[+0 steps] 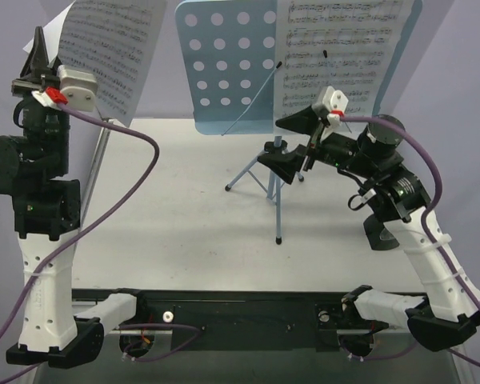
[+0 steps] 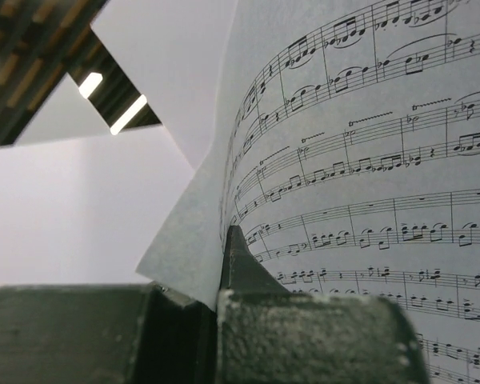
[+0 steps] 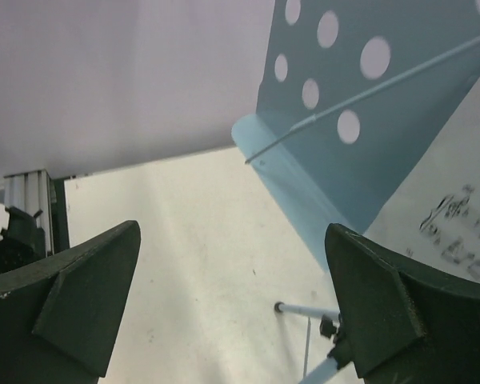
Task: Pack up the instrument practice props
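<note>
A light-blue hole-punched music stand (image 1: pixel 224 76) stands on thin tripod legs (image 1: pixel 248 172) at the back middle of the table. One white sheet-music page (image 1: pixel 336 48) rests on its right side. My left gripper (image 1: pixel 38 52) is raised at the far left and shut on the edge of a second sheet-music page (image 1: pixel 108 48). In the left wrist view this page (image 2: pixel 368 160) is pinched between the jaws of the left gripper (image 2: pixel 222 240). My right gripper (image 1: pixel 286 142) is open beside the stand's post, below the desk. In the right wrist view the right gripper (image 3: pixel 232 296) is empty, with the stand (image 3: pixel 400 136) ahead. The metronome cannot be made out.
A dark object (image 1: pixel 378 234) sits on the table (image 1: pixel 184 208), partly hidden behind my right arm. A metal rail (image 1: pixel 100 160) runs along the table's left edge. A black bar (image 1: pixel 240 312) lies across the front between the arm bases. Purple cables (image 1: pixel 136 172) hang from both wrists.
</note>
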Robot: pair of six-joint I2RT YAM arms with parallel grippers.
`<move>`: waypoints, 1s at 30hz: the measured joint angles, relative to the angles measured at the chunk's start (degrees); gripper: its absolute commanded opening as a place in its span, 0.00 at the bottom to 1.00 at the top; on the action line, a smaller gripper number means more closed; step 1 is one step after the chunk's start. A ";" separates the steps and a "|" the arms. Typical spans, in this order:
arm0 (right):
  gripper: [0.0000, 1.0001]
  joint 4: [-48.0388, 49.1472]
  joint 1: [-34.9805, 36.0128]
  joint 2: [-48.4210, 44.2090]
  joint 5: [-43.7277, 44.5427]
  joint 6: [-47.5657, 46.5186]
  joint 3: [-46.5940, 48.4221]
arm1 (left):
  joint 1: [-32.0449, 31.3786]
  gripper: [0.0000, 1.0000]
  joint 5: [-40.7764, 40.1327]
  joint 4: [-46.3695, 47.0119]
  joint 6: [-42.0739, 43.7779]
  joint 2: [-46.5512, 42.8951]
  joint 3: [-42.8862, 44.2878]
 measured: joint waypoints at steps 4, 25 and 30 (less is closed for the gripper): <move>0.93 -3.48 0.00 -6.60 0.79 -6.25 -6.84 | 2.03 0.00 -3.26 -4.63 -2.71 0.07 0.00; 0.96 -14.27 0.11 -29.00 12.31 -22.77 -37.99 | 2.69 0.00 15.89 -53.66 -20.92 -1.60 -22.82; 0.96 -15.78 0.11 -28.33 14.99 -23.17 -42.18 | 1.86 0.00 28.96 -63.87 -22.36 1.97 -18.08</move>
